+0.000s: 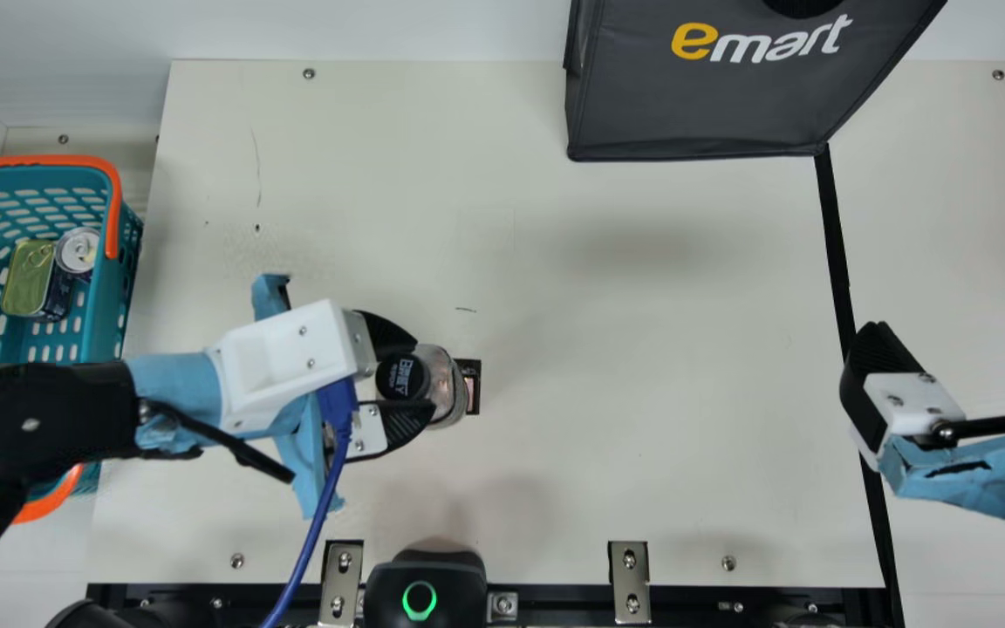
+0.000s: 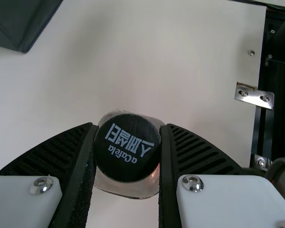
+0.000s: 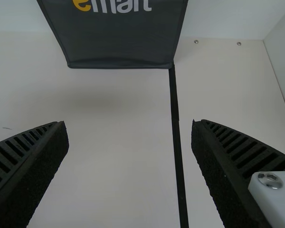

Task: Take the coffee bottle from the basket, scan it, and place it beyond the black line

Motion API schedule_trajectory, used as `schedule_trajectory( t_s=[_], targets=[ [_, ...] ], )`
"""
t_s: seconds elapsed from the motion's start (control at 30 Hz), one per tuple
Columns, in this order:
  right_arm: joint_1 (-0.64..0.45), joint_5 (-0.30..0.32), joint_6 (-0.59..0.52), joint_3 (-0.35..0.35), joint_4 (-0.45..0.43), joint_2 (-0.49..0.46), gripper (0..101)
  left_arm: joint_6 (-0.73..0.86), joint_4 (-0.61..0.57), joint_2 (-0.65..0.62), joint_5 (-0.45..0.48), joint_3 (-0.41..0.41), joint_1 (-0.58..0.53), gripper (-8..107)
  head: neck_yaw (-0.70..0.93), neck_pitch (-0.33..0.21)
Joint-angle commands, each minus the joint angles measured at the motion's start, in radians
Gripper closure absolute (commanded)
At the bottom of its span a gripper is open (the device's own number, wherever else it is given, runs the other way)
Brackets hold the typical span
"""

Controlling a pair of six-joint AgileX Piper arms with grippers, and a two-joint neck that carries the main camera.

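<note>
Grey bag (image 1: pixel 694 105) meets black line (image 1: pixel 834 235), basket (image 1: pixel 105 323) holds 2 cans (image 1: pixel 29 277), left jaws pinch bottle (image 1: pixel 443 379) and right jaws gape.

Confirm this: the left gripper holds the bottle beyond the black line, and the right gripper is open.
Wrong side: the main view shows the bottle on the basket side of the black line. The left gripper holds it; the right gripper is open.

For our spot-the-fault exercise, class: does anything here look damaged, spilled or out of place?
Only minor wear: a thin scratch and dark specks near the basket mar the pale table. I see no spill.
</note>
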Motion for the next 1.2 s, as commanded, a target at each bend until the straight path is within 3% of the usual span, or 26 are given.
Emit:
schedule_trajectory(
  t_s=[0.0,1.1,1.13,1.17],
  targets=[
    [0.0,0.0,0.0,0.0,0.0,0.0,10,0.005,-0.002,0.019,-0.008,-0.015,-0.006,89,0.002,-0.026],
    [0.0,0.0,0.0,0.0,0.0,0.0,10,0.02,0.005,0.352,-0.117,-0.291,-0.178,89,0.002,-0.026],
    [0.0,0.0,0.0,0.0,0.0,0.0,10,0.039,-0.008,0.487,-0.136,-0.4,-0.186,89,0.002,-0.026],
    [0.0,0.0,0.0,0.0,0.0,0.0,10,0.045,-0.011,0.546,-0.143,-0.449,-0.193,89,0.002,-0.026]
  ],
)
